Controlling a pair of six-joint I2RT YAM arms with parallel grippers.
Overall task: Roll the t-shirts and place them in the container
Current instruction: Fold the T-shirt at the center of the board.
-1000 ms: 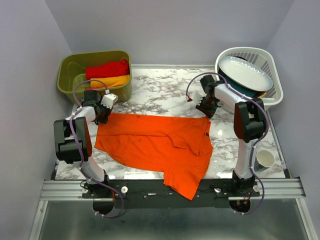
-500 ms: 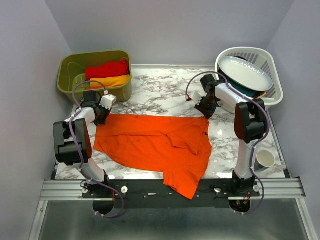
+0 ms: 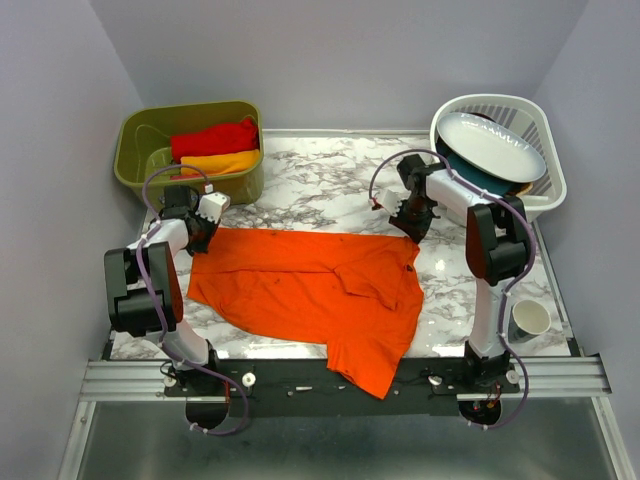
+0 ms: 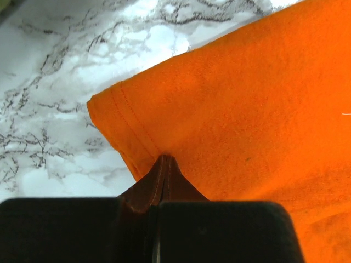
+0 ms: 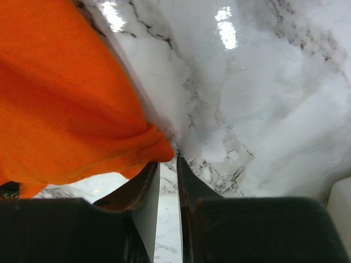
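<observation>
Cloth of bright orange lay spread nearly flat across the middle of the marble desk (image 3: 330, 180). This was the orange t-shirt (image 3: 320, 290). One part of it hung over the near edge, and some folds bunched up near its right side.

It looked soft, thin and light. I thought it would flop and wrinkle if someone took it by the middle. The stitched hems at its far corners looked like the best places to pinch, because the cloth is thicker there and would slip less.

The left tool (image 4: 164, 159) was at the far left corner. Its two fingers were pressed tight together on the hem, and the cloth puckered where they bit it.

The right tool (image 5: 167, 163) was at the far right corner. Its fingers stood a thin crack apart, and white desk showed through the crack. The shirt's corner sat right at the tips, up against one finger, but I could not see any cloth between them.

Farther back on the left, a red t-shirt (image 3: 215, 138) and a yellow-orange t-shirt (image 3: 222, 162) were piled in a green tub (image 3: 135, 160). On the right, a white basket (image 3: 540, 190) held a white plate (image 3: 492, 145). A cup (image 3: 529, 320) stood near the right edge.
</observation>
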